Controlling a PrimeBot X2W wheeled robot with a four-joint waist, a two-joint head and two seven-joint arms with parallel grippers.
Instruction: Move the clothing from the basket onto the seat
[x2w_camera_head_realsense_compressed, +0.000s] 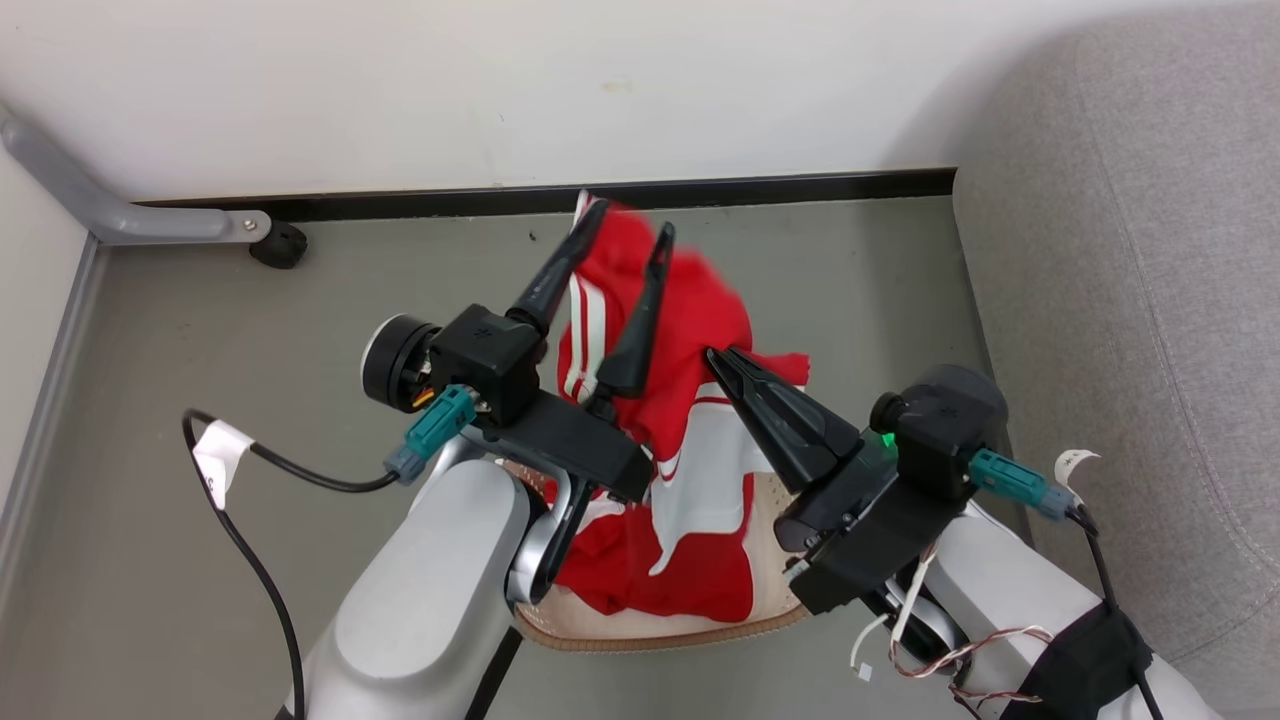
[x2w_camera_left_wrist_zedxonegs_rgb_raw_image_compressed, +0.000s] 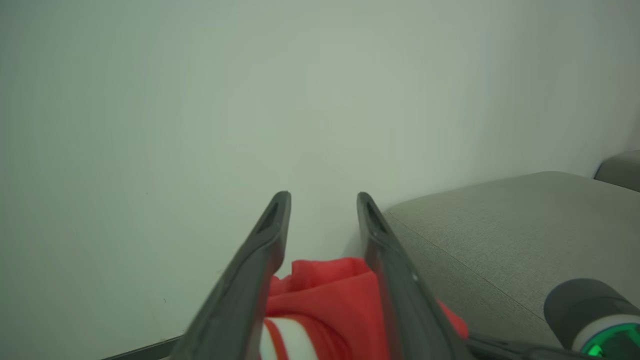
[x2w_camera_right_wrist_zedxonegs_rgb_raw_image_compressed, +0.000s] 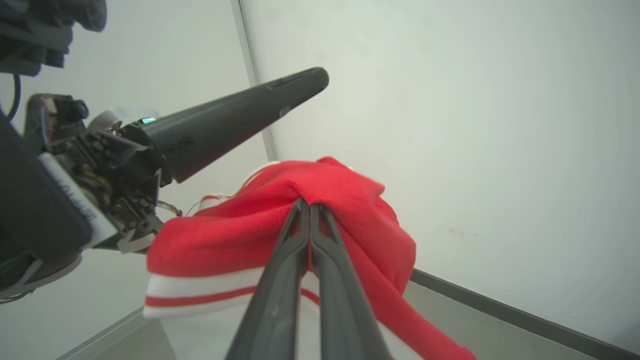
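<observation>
The clothing (x2w_camera_head_realsense_compressed: 700, 340) is showing as soft, matt red cloth with smoother white panels — it is bunching in fleecy folds at the tips of the right claw (x2w_camera_right_wrist_zedxonegs_rgb_raw_image_compressed: 309, 205). The left claw (x2w_camera_head_realsense_compressed: 632, 218) is looking like matt dark plastic, with a faint sheen along its fingers (x2w_camera_left_wrist_zedxonegs_rgb_raw_image_compressed: 250, 270). Beneath both claws, the basket (x2w_camera_head_realsense_compressed: 660, 640) is showing cream plastic with a brown woven-look rim. To the right of the right claw, the seat (x2w_camera_head_realsense_compressed: 1150, 300) is wearing coarse, light-grey woven fabric — matt throughout. Left of the left claw, the floor (x2w_camera_head_realsense_compressed: 150, 320) is looking smooth and dull grey.
</observation>
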